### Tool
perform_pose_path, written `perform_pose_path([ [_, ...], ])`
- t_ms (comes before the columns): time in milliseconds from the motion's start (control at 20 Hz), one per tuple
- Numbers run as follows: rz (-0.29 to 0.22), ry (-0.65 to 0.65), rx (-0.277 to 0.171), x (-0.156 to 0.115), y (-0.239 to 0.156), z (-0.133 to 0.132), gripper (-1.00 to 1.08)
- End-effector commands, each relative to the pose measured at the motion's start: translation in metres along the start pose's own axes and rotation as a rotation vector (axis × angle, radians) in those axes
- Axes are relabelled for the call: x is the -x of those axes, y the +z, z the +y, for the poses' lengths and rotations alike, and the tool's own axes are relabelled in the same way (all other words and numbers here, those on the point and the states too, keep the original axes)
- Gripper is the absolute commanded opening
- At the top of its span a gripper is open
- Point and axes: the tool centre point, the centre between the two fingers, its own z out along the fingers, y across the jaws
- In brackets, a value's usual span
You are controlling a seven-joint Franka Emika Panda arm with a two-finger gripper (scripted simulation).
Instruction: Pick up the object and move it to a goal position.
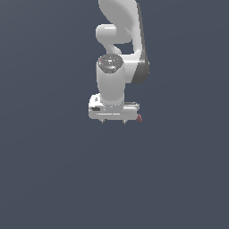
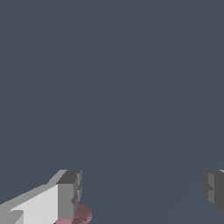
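- Gripper (image 1: 113, 121): jaws spread wide, nothing between them.
- Object (image 1: 139, 118) sits just outside one finger (image 2: 69, 195), at the exterior view's right, not in the gap.
- Shift sideways to straddle it before closing; the height above the floor is probably small, hard to judge.

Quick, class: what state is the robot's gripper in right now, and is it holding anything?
Gripper: open, fingers wide apart, holding nothing; the small red object sits beside one finger, not between them.

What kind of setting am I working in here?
Probably a bare simulated workspace: a flat, featureless grey-blue ground, a white robot arm's end effector with fingers wide apart, and one small maroon lumpy object beside it.
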Motion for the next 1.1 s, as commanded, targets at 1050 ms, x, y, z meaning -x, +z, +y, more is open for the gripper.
perform_pose_path([
  [1050,-0.013,-0.085,-0.004,0.0063,0.0098,-0.0015,1.0],
])
